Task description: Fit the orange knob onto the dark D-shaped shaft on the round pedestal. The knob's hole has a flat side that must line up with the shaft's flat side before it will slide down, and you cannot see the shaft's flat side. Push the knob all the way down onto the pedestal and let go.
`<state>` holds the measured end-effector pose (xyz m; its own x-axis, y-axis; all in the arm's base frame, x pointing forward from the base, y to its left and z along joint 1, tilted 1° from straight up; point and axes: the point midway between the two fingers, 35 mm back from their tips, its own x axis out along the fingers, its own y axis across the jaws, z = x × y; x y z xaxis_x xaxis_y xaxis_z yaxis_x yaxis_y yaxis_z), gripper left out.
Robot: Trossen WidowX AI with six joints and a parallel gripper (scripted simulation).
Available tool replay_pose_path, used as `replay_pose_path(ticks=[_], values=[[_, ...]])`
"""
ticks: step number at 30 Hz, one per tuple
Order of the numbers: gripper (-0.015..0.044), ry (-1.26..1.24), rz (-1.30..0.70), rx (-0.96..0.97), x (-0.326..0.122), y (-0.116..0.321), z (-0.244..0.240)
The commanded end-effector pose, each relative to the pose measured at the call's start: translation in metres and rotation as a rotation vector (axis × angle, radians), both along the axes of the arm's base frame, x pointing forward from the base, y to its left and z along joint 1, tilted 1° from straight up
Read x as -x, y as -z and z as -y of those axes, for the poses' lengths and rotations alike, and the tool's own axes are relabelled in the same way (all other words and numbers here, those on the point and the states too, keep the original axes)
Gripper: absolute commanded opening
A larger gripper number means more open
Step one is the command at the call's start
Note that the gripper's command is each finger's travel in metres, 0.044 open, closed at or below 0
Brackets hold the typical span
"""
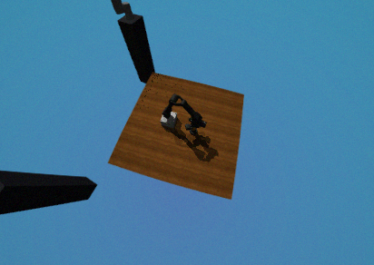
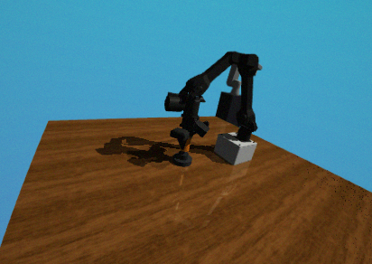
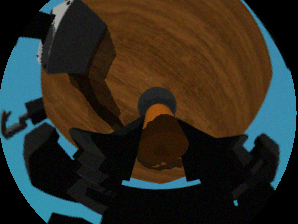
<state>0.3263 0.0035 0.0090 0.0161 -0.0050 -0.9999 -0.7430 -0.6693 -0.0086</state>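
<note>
The orange knob point(image 2: 187, 147) point(image 3: 162, 140) is held between the fingers of my gripper point(image 2: 185, 144) point(image 3: 159, 119), which is shut on it. In the wrist view most of the knob is in shadow, with a bright orange strip at its far end. The dark round pedestal point(image 2: 182, 159) point(image 3: 157, 94) stands on the table right below the knob in the exterior view. The knob's lower end is at or just above the pedestal's raised middle; I cannot tell whether they touch. The shaft and the knob's hole are hidden. In the top view the knob is too small to make out.
The arm's pale base box point(image 1: 169, 120) point(image 2: 235, 149) point(image 3: 75, 42) stands on the wooden table point(image 1: 157, 159) point(image 2: 111, 212) point(image 3: 200, 65), a short way from the pedestal. Large dark posts point(image 1: 136, 47) point(image 1: 39, 192) stand beyond the table's edges.
</note>
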Motion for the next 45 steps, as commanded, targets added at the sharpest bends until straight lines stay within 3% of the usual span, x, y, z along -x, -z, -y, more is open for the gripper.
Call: replay_pose_path(ticks=[1,10,45], values=[[0.0000,-0.003,0.004,0.002,-0.0018,-0.0039,0.0004],[0.0000,-0.213,0.003,0.006,-0.0035,-0.0038,0.0003],[0.0000,-0.213,0.003,0.006,-0.0010,-0.0023,0.0002]])
